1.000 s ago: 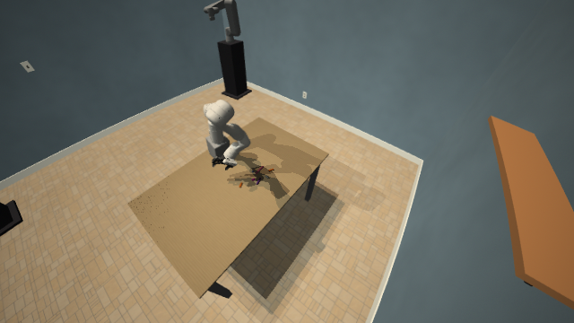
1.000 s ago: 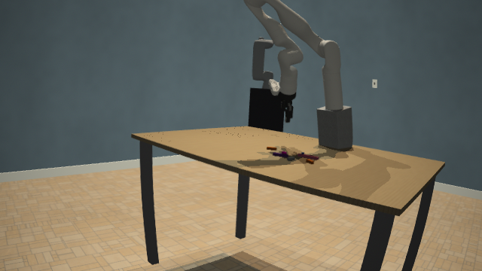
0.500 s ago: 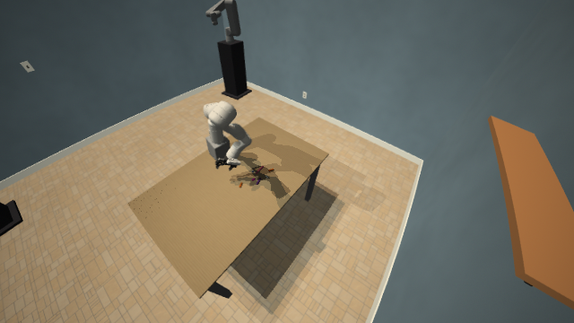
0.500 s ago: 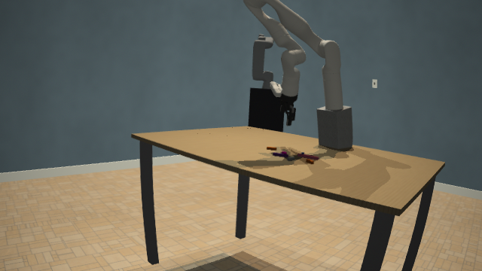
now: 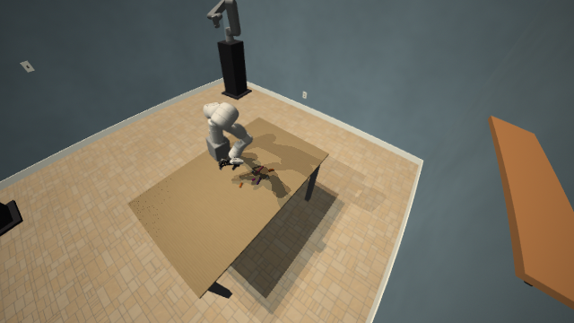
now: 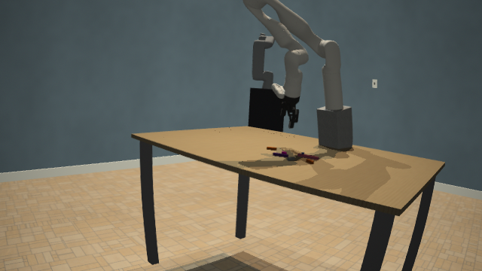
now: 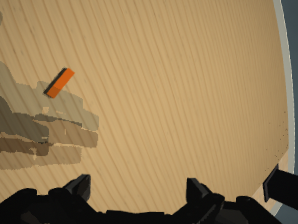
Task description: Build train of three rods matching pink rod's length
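My gripper (image 6: 293,121) hangs open and empty well above the table, left of and behind the rod cluster; it also shows in the overhead view (image 5: 229,165). In the wrist view its two dark fingers stand wide apart over bare table. One orange rod (image 7: 59,83) (image 6: 272,148) lies apart from the others, at the left of the wrist view and at the cluster's near-left side. The cluster (image 6: 297,156) holds a purple rod (image 6: 280,154), a pinkish rod (image 6: 309,156), a grey rod (image 6: 291,159) and a second orange rod (image 6: 309,161). They lie close together at differing angles and are too small to tell apart fully.
The arm's grey base block (image 6: 334,128) stands on the table just behind the rods. The table's far edge (image 7: 282,96) runs down the right of the wrist view. A second arm on a black pedestal (image 5: 233,67) stands off the table.
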Robot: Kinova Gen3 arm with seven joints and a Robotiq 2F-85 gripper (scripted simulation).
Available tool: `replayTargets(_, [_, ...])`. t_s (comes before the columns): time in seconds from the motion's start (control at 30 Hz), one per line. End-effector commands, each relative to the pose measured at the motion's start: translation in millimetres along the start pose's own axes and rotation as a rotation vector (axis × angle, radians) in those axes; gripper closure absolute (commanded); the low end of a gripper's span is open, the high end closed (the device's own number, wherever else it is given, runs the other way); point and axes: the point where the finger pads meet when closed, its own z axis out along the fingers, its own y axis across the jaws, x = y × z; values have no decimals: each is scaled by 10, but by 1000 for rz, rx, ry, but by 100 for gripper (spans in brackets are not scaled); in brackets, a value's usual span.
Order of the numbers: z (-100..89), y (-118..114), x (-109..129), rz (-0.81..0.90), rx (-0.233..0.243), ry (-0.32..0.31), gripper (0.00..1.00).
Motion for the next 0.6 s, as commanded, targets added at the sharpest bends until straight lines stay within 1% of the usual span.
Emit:
replayTargets(0.0, [0, -3, -9, -4, -1, 0, 0])
replayTargets(0.03, [-8, -103, 4, -34, 23, 17, 0])
replayTargets(0.2, [-8, -103, 4, -34, 23, 17, 0])
replayTargets(0.23, [-20, -202, 13, -63, 46, 33, 0])
replayTargets(0.4, [-20, -202, 13, -63, 46, 33, 0])
replayTargets(0.43, [-33, -299, 19, -91, 69, 48, 0])
replayTargets(0.57, [-33, -299, 19, -91, 69, 48, 0])
